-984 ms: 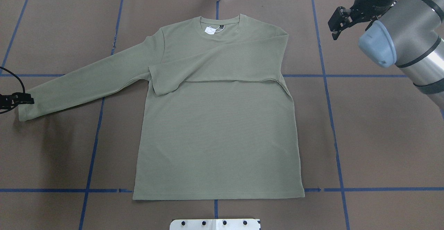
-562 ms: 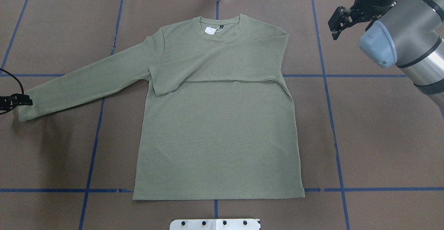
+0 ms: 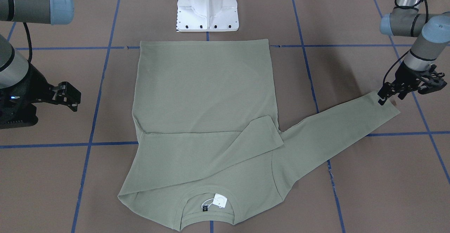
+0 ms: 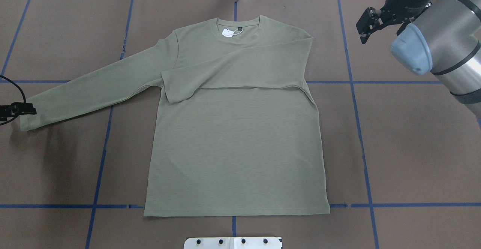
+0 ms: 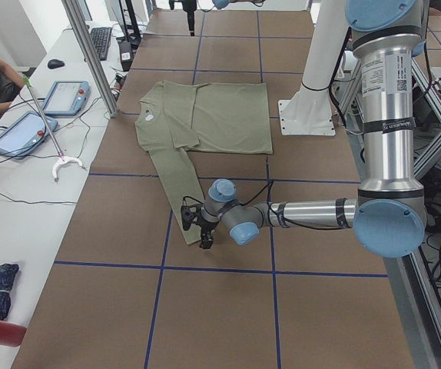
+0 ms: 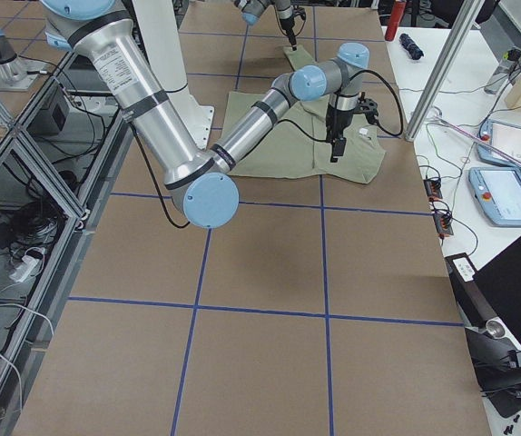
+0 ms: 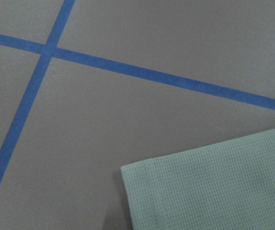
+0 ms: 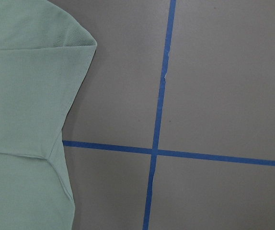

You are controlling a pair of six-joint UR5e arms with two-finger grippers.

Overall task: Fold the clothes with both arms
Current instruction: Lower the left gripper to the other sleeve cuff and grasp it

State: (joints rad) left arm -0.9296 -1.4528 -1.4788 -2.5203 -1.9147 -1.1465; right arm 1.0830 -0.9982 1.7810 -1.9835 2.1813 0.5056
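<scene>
The sage-green shirt [image 4: 236, 147] lies flat, collar at the far edge, with its white hang tag [image 4: 227, 32] at the neck. One sleeve [image 4: 233, 72] is folded across the chest. The other sleeve stretches out to the view's left, its cuff [image 4: 30, 119] flat on the table. My left gripper [image 4: 32, 110] is low at that cuff's edge, also in the front view [image 3: 386, 99]; it looks open and holds nothing. The left wrist view shows the cuff corner [image 7: 214, 187]. My right gripper [image 4: 362, 31] is open and empty, raised beside the shirt's shoulder [image 8: 27, 96].
The brown table cover carries a grid of blue tape lines [image 4: 357, 110]. The white robot base [image 3: 207, 8] stands just behind the shirt's hem. Tablets [image 5: 63, 96] and cables lie on a side bench beyond the collar end, with a metal post [image 5: 94, 58] there.
Almost nothing has changed: my left gripper has shifted a few pixels at the cuff and my right arm has drifted slightly. The shirt has not moved.
</scene>
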